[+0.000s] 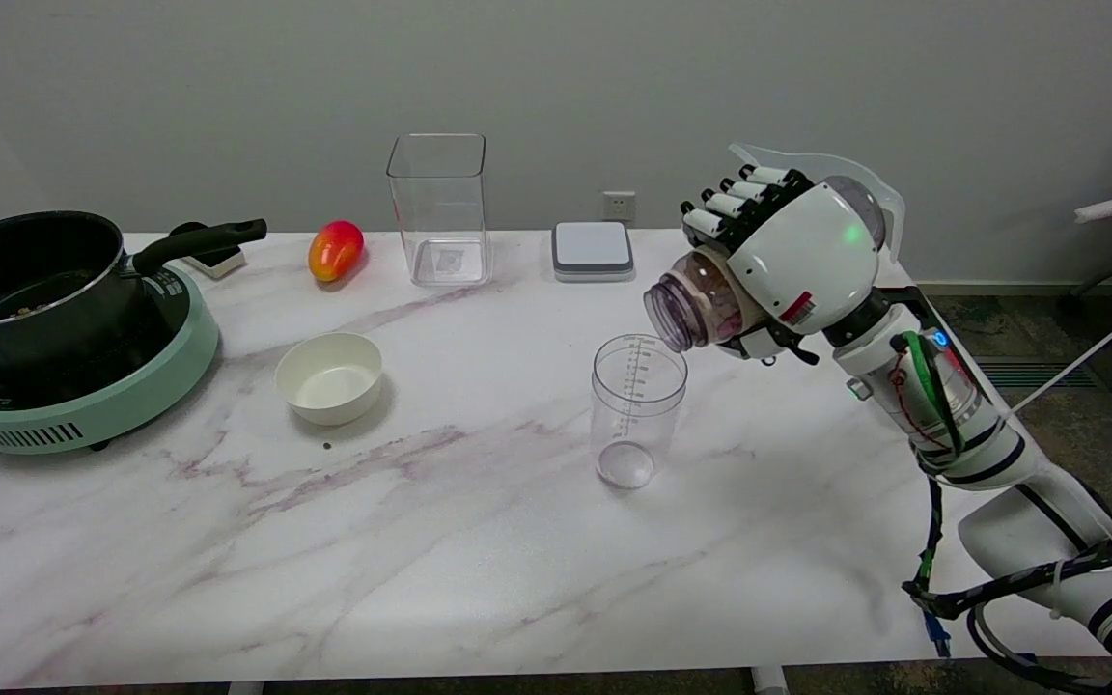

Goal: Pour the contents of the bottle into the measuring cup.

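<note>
Holding small clear plastic bottle (pixel 696 307) tight around its fat middle, right hand (pixel 792 261) wraps fingers (pixel 725 205) over top. Bottle tipped on side, open mouth pointing to 8 o'clock, just above rim of clear plastic measuring cup (pixel 637 405). Bottle looks light, smooth, maybe slippery; grip at middle seems best. Cup looks light too, easy to knock over. White bowl (pixel 330 376) sits at 9 o'clock of cup, well apart. Tall clear box (pixel 438 208) at 11 o'clock, far. Nothing blocks pour.
</note>
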Controlling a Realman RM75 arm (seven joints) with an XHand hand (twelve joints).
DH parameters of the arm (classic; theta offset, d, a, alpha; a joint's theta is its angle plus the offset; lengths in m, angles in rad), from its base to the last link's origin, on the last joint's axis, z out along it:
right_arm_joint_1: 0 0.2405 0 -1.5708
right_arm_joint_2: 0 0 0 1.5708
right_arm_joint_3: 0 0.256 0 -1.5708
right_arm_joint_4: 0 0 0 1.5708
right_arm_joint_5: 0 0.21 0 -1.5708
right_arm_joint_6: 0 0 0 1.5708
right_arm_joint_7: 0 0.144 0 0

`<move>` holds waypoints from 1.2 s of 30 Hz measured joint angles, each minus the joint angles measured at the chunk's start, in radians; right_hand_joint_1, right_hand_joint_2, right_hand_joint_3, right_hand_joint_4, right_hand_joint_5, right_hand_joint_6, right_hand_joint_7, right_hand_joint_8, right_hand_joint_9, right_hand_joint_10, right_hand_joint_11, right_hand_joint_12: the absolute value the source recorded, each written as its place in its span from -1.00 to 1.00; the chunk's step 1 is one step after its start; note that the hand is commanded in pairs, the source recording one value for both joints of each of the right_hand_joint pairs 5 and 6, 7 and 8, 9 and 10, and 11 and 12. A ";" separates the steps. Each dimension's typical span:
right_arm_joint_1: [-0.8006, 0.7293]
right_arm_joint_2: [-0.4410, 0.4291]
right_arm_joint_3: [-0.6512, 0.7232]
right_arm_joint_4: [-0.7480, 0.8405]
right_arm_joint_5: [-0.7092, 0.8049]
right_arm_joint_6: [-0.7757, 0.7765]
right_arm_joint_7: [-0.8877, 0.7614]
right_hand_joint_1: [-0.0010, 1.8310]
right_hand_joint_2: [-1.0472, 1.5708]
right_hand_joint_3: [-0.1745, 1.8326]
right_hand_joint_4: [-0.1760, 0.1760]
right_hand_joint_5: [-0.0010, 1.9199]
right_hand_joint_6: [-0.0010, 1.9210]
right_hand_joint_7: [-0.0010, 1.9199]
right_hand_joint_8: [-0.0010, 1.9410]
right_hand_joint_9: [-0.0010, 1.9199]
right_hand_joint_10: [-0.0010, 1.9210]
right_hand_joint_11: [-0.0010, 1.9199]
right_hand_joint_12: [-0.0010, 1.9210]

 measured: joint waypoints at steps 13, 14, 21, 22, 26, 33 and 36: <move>-0.006 -0.001 0.075 0.048 -0.113 -0.020 0.078 0.54 0.55 -0.39 0.00 0.62 0.62 0.44 0.42 0.35 0.35 0.18 0.18; -0.006 -0.001 0.078 0.051 -0.120 -0.021 0.082 0.54 0.55 -0.39 0.00 0.62 0.62 0.44 0.42 0.35 0.34 0.18 0.17; -0.009 0.000 0.103 0.069 -0.159 -0.027 0.111 0.53 0.54 -0.38 0.00 0.62 0.62 0.43 0.42 0.34 0.34 0.17 0.17; -0.009 0.001 0.106 0.071 -0.164 -0.028 0.114 0.53 0.54 -0.38 0.00 0.62 0.62 0.43 0.42 0.34 0.34 0.17 0.17; -0.010 0.003 0.121 0.081 -0.187 -0.029 0.128 0.53 0.54 -0.38 0.00 0.63 0.62 0.43 0.42 0.34 0.34 0.17 0.17; -0.011 0.007 0.148 0.097 -0.224 -0.031 0.157 0.53 0.53 -0.38 0.00 0.63 0.63 0.43 0.41 0.33 0.33 0.17 0.17; -0.011 0.011 0.157 0.102 -0.238 -0.033 0.166 0.53 0.53 -0.38 0.00 0.63 0.63 0.43 0.41 0.33 0.33 0.17 0.17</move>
